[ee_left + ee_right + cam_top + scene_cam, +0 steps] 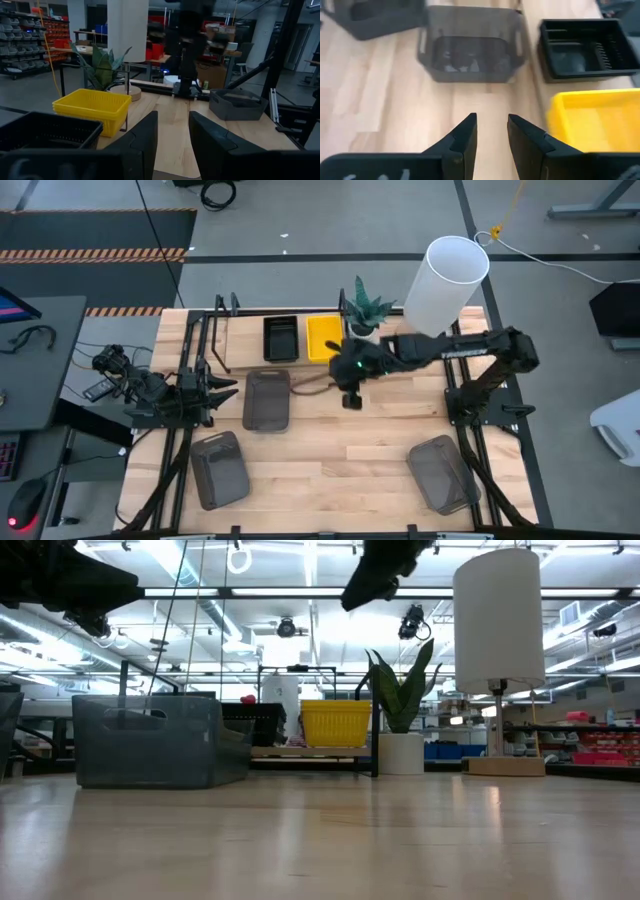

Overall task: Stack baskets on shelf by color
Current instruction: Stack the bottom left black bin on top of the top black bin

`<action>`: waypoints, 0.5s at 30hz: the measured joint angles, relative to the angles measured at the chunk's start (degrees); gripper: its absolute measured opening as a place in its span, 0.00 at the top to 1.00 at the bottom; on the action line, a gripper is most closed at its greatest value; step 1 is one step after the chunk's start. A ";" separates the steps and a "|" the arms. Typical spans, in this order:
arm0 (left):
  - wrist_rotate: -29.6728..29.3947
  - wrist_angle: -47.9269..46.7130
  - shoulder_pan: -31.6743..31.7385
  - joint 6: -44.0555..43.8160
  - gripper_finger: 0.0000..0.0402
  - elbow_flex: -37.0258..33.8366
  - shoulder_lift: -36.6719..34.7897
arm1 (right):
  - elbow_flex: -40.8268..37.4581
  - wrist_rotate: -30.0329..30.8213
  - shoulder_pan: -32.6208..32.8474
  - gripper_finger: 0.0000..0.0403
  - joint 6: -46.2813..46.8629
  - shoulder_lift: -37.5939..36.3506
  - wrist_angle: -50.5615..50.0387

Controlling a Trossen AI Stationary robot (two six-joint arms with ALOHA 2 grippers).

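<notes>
Evidently step: yellow and black baskets shelved; grey ones judged next.
Right gripper (350, 398): hung over bare tabletop just beside the shelf (228, 340), fingers a narrow gap apart, empty.
Left gripper (228, 389): parked at table's left edge, fingers slightly apart, empty.
Yellow basket stack (324, 338): on shelf, beside black basket (281, 337).
Nearest grey basket (267, 399): translucent, rounded corners, upright, just before the shelf.
Other grey baskets (219, 468), (441, 473): well apart, near front edge.
Next move: likely spread fingers, descend on nearest grey rim.
</notes>
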 joint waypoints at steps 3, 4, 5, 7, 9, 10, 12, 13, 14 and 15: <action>0.00 -0.01 0.00 0.00 0.71 0.01 -0.01 | -5.41 1.19 2.46 0.72 0.30 -1.99 5.36; 0.02 -0.01 0.00 0.00 0.71 0.01 0.00 | -6.99 1.80 3.20 0.72 0.07 -2.73 6.74; 0.02 -0.02 0.01 -0.02 0.71 0.02 -0.01 | -8.67 1.99 3.90 0.72 0.03 -3.62 8.50; 0.02 -0.01 0.00 0.00 0.71 0.02 -0.01 | -11.80 2.01 4.95 0.72 -0.14 -5.52 12.11; -0.01 -0.01 -0.02 -0.02 0.71 0.00 0.00 | -14.88 2.40 5.61 0.72 -0.53 -7.69 15.74; -0.01 0.01 -0.02 -0.02 0.71 0.02 0.00 | -16.45 3.13 5.86 0.72 -0.73 -8.96 17.72; 0.02 0.24 -0.02 -1.16 0.71 0.01 0.00 | -19.20 4.74 6.02 0.72 -1.00 -11.51 20.87; 0.08 0.71 -0.01 -3.67 0.71 0.01 0.01 | -20.62 5.22 6.01 0.72 -1.01 -12.90 22.50; 0.33 1.10 -0.04 -7.48 0.71 0.02 -0.01 | -22.10 5.44 5.97 0.72 -0.86 -14.24 24.33; 0.53 1.11 -0.04 -11.45 0.71 0.00 -0.01 | -23.52 5.58 5.96 0.72 -0.61 -15.53 26.29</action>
